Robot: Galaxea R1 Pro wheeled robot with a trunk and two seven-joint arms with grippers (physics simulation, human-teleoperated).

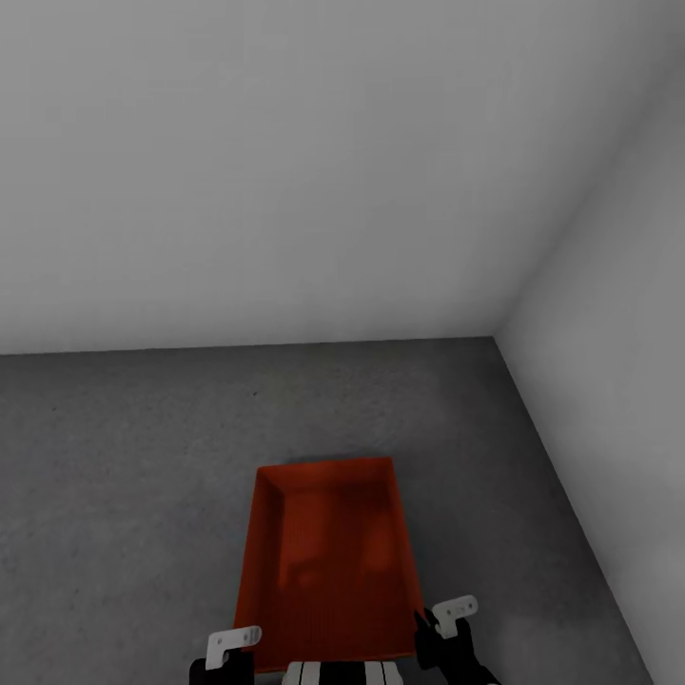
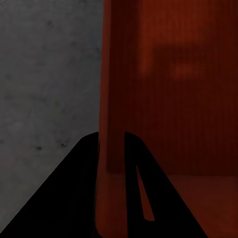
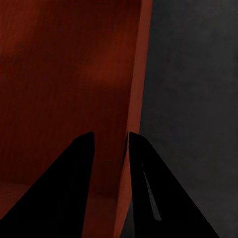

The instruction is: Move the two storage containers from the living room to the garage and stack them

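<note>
In a corner of the garage, where two plain pale grey walls (image 1: pixel 285 171) meet above a dark grey rough concrete floor (image 1: pixel 124 457), a single orange-red rectangular lidless storage container (image 1: pixel 328 561) with thin low walls is in front of the robot, its long axis pointing away toward the back wall. The container's left side wall stands loosely between the two open dark fingers of the left gripper (image 2: pixel 111 141) — one finger inside the bin, one outside. The right side wall stands the same way between the open fingers of the right gripper (image 3: pixel 111 139). Whether the bin's base is touching the concrete or hanging just above it cannot be told from these views. The step in hand is judged to be the setting down of this container on the floor. It would best be finished by both arms being raised together and evenly, so that the bin is kept level and the thin walls are not twisted, with the fingers kept open until they are clear of the rim.
</note>
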